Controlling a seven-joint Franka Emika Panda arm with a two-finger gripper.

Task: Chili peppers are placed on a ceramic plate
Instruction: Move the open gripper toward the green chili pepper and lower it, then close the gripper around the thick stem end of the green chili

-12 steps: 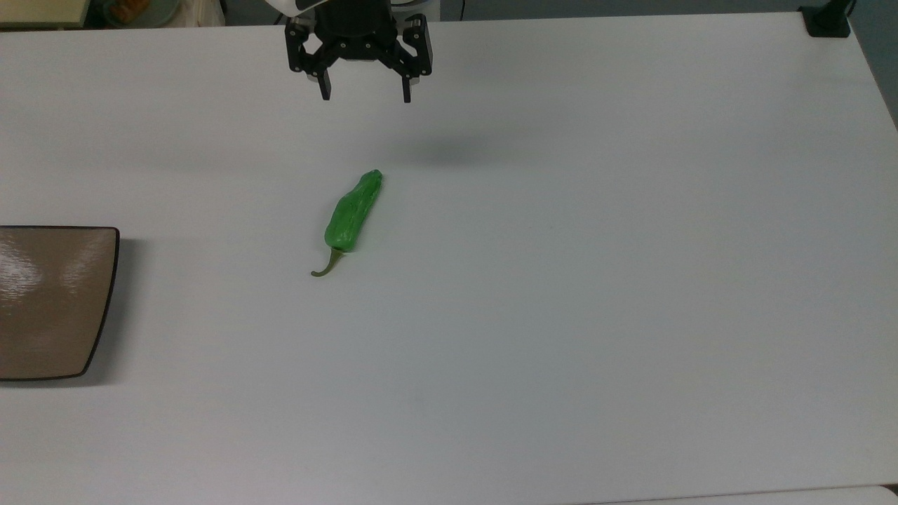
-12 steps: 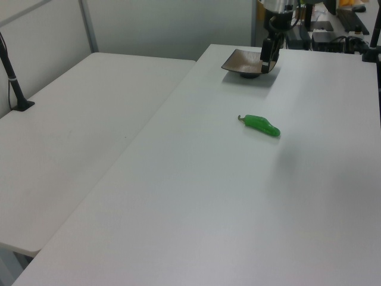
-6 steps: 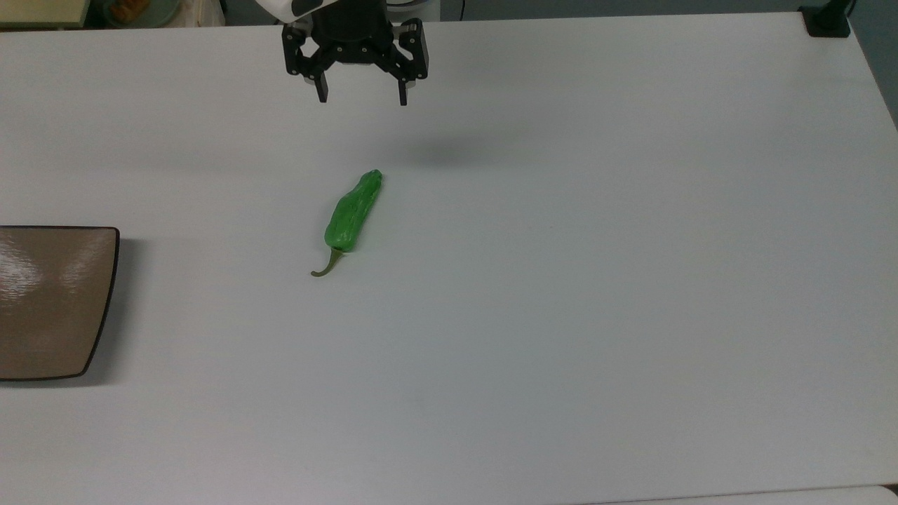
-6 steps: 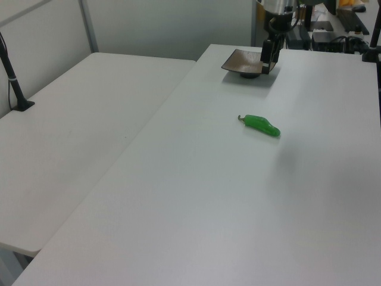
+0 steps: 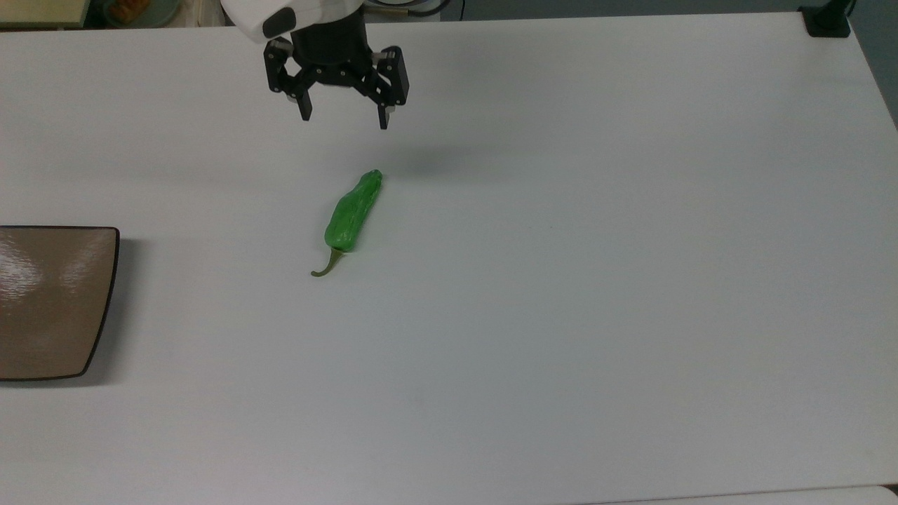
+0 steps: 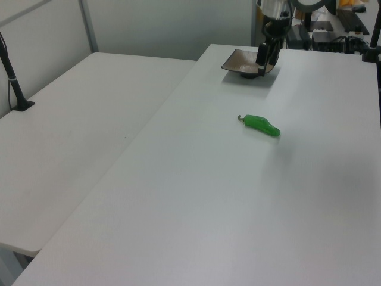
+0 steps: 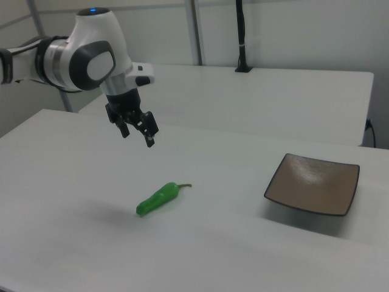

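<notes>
A bright green chili pepper (image 5: pixel 353 213) (image 6: pixel 262 125) (image 7: pixel 158 198) lies flat on the white table, its curved stem toward the top view's bottom. The glossy tan-brown ceramic plate (image 5: pixel 49 301) (image 6: pixel 237 61) (image 7: pixel 313 184) sits at the top view's left edge, well apart from the pepper and with nothing on it. My gripper (image 5: pixel 344 120) (image 6: pixel 264 59) (image 7: pixel 138 138) hangs open and empty in the air beyond the pepper's tip, toward the top view's top edge, fingers pointing down.
The white table (image 5: pixel 561 280) spreads wide around the pepper. A second white table (image 6: pixel 83 119) adjoins it on the left view's left. A black post base (image 5: pixel 828 21) stands at the top view's top right corner.
My gripper has moved toward the pepper, drifting down and slightly left in the top view, still open. Pepper and plate have stayed put.
</notes>
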